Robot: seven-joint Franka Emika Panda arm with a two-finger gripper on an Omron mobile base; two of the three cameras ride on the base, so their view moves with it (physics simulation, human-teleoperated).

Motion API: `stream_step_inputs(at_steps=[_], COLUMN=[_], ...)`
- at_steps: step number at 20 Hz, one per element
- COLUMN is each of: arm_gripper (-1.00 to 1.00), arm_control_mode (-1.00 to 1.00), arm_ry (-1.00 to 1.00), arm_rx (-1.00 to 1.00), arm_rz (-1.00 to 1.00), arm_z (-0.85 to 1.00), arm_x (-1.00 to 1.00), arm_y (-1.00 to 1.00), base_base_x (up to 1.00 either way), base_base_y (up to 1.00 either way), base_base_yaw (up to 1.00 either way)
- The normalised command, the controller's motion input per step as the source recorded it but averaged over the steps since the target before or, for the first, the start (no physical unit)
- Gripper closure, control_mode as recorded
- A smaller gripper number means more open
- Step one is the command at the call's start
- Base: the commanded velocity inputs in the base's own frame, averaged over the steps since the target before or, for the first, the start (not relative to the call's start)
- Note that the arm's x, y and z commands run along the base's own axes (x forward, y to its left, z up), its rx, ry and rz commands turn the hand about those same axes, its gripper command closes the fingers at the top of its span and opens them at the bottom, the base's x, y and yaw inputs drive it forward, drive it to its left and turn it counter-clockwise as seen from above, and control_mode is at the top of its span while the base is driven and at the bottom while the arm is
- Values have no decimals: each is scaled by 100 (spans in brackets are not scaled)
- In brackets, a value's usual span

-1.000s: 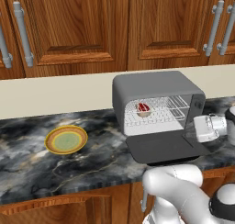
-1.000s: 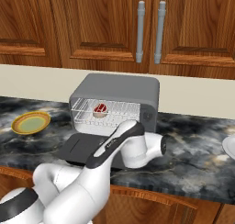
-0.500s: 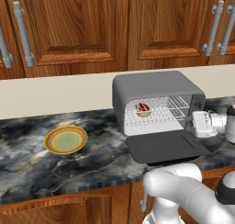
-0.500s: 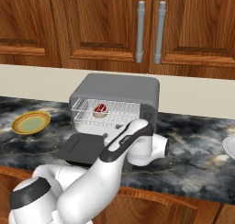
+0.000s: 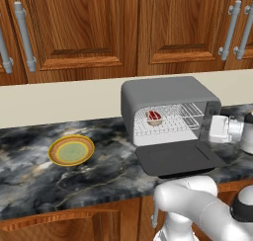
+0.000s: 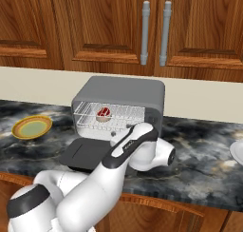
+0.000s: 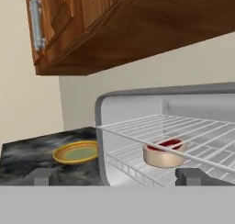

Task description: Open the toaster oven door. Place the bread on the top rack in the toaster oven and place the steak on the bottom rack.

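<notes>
The toaster oven [image 5: 170,99] stands on the dark marble counter. Its door [image 5: 178,158] lies folded down flat in front. Inside, the steak [image 7: 164,152], red with a pale rim, rests on the lower wire rack under the bare top rack [image 7: 183,126]. It also shows through the oven's mouth [image 5: 154,118] [image 6: 103,114]. My gripper [image 7: 117,177] is open and holds nothing, level with the racks just outside the oven. From the left base view the gripper [image 5: 213,129] hangs at the oven's right front corner, above the door. The bread is out of view.
A yellow-green plate [image 5: 71,150] sits on the counter left of the oven. The rim of a white plate [image 6: 237,152] shows at the far right. Wooden wall cabinets [image 6: 145,31] hang above, over a beige backsplash.
My hand has drifted up and slightly right, nearer the oven's opening. The arm's elbow has swung to the right. The jaws stay open, and the steak and door have not moved.
</notes>
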Motion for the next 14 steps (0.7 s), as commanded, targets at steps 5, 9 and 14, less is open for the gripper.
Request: stream_step_inputs(at_steps=[5, 9, 14], arm_gripper=[-100, -100, -100], arm_control_mode=[-100, -100, -100], arm_ry=[-14, -17, -11], arm_rx=[0, 0, 0], arm_rz=[-6, 0, 0], arm_z=[13, 7, 0], arm_x=[16, 27, 34], arm_y=[3, 7, -12], base_base_x=[0, 0, 0], base_base_y=[0, 0, 0], base_base_yaw=[0, 0, 0])
